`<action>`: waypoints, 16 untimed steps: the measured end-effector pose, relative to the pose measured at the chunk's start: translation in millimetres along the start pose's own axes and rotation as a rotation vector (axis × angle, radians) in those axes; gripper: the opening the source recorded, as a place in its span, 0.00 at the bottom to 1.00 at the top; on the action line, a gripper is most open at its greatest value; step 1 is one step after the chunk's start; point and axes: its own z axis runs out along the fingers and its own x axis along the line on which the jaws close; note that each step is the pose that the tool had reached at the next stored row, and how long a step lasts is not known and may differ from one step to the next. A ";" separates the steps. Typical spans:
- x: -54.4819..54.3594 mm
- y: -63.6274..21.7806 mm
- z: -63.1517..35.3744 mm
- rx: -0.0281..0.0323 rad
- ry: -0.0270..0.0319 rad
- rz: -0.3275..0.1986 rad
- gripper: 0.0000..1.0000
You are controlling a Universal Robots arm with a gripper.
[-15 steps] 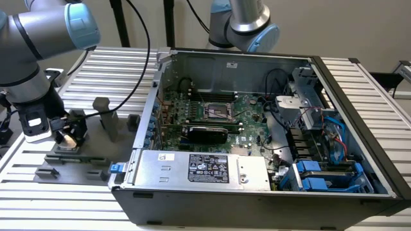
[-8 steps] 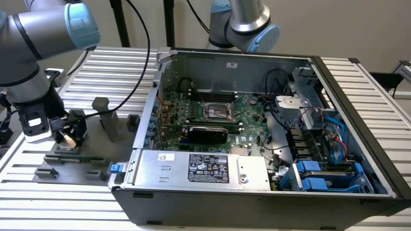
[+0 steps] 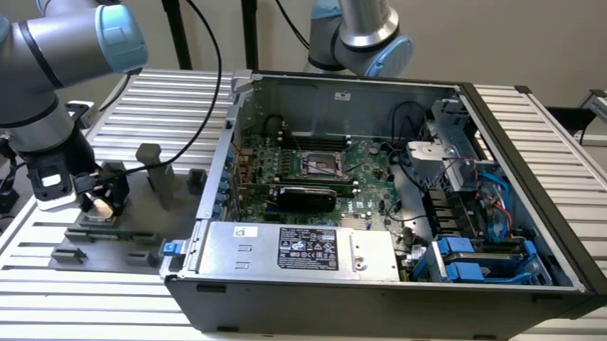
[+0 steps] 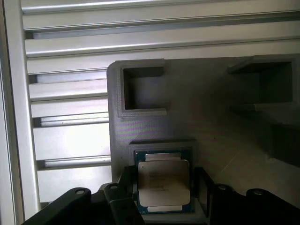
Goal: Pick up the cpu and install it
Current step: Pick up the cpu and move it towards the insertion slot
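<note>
- The hand (image 3: 99, 199) hangs low over the grey fixture (image 4: 154, 126) at the exterior view's left. Its fingers (image 4: 127, 187) stand apart.
- The cpu (image 4: 164, 183) lies flat in the fixture's shallow recess, directly between the fingers, with one finger beside each of two opposite edges.
- The chip is nearly square, so no long axis matters, and its sides run parallel to the fingers.
- The fingers seem not yet to press the edges, though the wrist view is dim there.
- The fixture sits on the ribbed table (image 4: 70, 140). The open computer case (image 3: 379, 284), with its empty socket (image 3: 323, 165), stands right beside it, towards the exterior view's right.
</note>
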 end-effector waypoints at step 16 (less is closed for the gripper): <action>-0.1 0.1 -2.8 0.0000 -0.0026 0.000 0.55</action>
